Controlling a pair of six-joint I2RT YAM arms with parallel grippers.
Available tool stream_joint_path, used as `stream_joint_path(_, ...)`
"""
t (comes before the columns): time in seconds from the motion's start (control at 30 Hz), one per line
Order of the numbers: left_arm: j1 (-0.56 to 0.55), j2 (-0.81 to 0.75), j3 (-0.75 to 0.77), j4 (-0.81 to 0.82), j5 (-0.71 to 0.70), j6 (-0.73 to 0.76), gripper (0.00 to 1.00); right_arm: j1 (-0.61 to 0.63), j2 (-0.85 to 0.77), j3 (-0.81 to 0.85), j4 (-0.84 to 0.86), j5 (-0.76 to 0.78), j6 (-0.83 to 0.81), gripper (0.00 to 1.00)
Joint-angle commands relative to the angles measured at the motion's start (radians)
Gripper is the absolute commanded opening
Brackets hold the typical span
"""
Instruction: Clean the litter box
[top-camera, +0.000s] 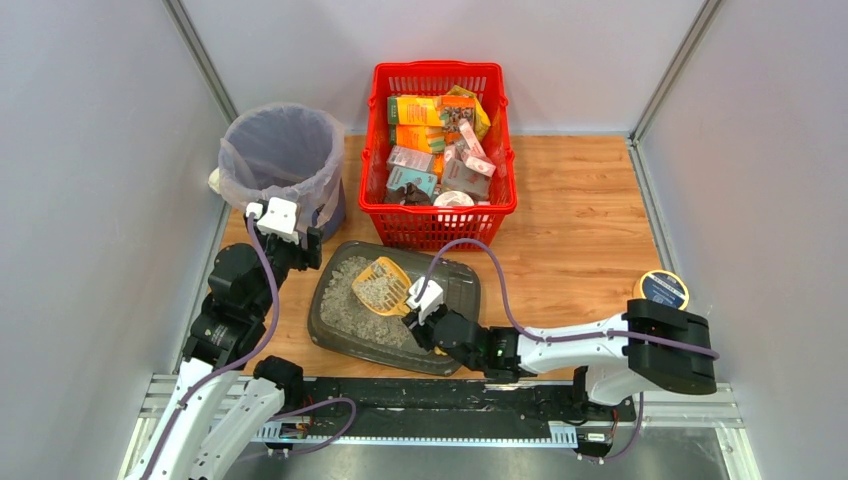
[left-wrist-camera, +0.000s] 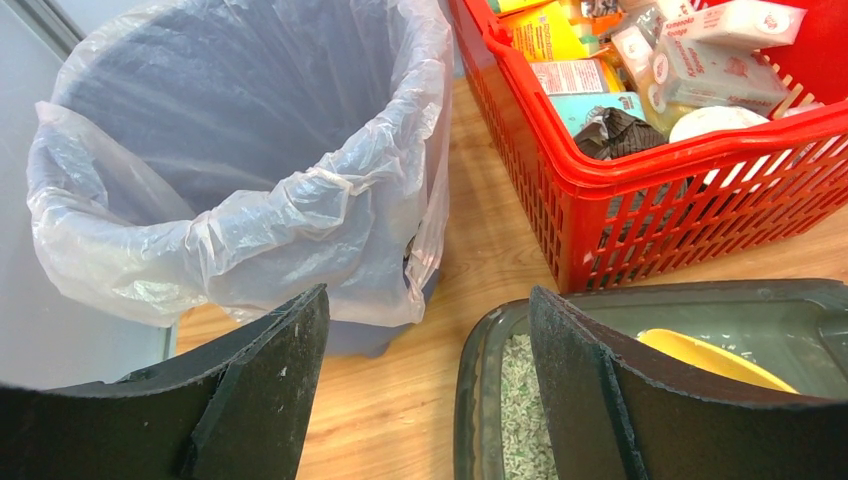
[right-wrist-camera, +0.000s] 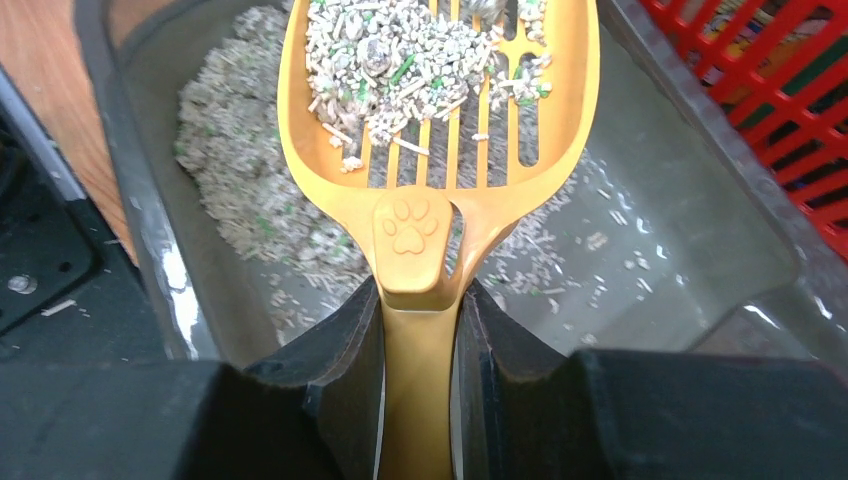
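Wooden table, walled bay. Right gripper clamped on yellow scoop, loaded above near-edge litter box. Left gripper wide, empty. Advise: carry scoop level to bin.

The litter box is dark translucent grey, its litter pale grey flecked green. The scoop is amber-yellow, slotted, with a paw print. At twelve o'clock the basket is red mesh, on a wood-grain table.
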Motion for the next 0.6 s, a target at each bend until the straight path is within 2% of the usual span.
stream_joint_path(0.0,-0.002,-0.001,-0.005,0.052,0.004,0.011,0.81,0.001,-0.063,-0.040,0.103,-0.037,-0.039,0.00)
stream_joint_path(0.03,-0.002,0.001,-0.003,0.050,0.008,0.009,0.81,-0.014,-0.054,-0.032,0.064,0.075,-0.030,0.00)
stream_joint_path(0.07,-0.002,0.004,-0.002,0.047,0.011,0.008,0.81,-0.028,-0.037,-0.029,0.054,0.115,-0.014,0.00)
stream_joint_path(0.1,-0.002,0.005,-0.002,0.046,0.014,0.008,0.81,-0.039,-0.043,-0.040,0.056,0.096,-0.007,0.00)
stream_joint_path(0.13,-0.002,0.005,-0.003,0.049,0.016,0.006,0.81,-0.033,-0.054,-0.052,0.108,-0.017,-0.041,0.00)
stream_joint_path(0.17,-0.002,0.005,-0.005,0.054,0.016,0.008,0.80,-0.021,-0.065,-0.060,0.129,-0.048,-0.049,0.00)
stream_joint_path(0.2,-0.002,0.007,-0.005,0.055,0.016,0.008,0.80,-0.010,-0.063,-0.060,0.137,-0.039,-0.050,0.00)
stream_joint_path(0.27,-0.002,0.010,-0.003,0.049,0.018,0.006,0.81,-0.029,-0.040,-0.052,0.105,0.074,0.005,0.00)
stream_joint_path(0.3,-0.002,0.011,-0.002,0.047,0.019,0.008,0.80,-0.045,-0.043,-0.052,0.094,0.067,0.028,0.00)
stream_joint_path(0.33,-0.002,0.010,-0.003,0.049,0.021,0.008,0.80,-0.050,-0.052,-0.058,0.105,-0.049,0.031,0.00)
stream_joint_path(0.37,-0.002,0.010,-0.005,0.055,0.019,0.008,0.80,-0.034,-0.069,-0.058,0.117,-0.094,0.002,0.00)
stream_joint_path(0.4,-0.002,0.010,-0.006,0.057,0.016,0.008,0.81,-0.016,-0.068,-0.051,0.113,-0.091,-0.012,0.00)
stream_joint_path(0.43,-0.002,0.011,-0.006,0.057,0.016,0.006,0.80,-0.001,-0.060,-0.016,0.046,0.000,-0.015,0.00)
stream_joint_path(0.5,-0.002,0.011,-0.005,0.054,0.019,0.005,0.80,-0.039,-0.031,0.012,-0.036,0.076,0.058,0.00)
stream_joint_path(0.57,-0.002,0.005,-0.006,0.057,0.022,0.005,0.80,-0.083,-0.058,0.003,-0.049,-0.115,0.044,0.00)
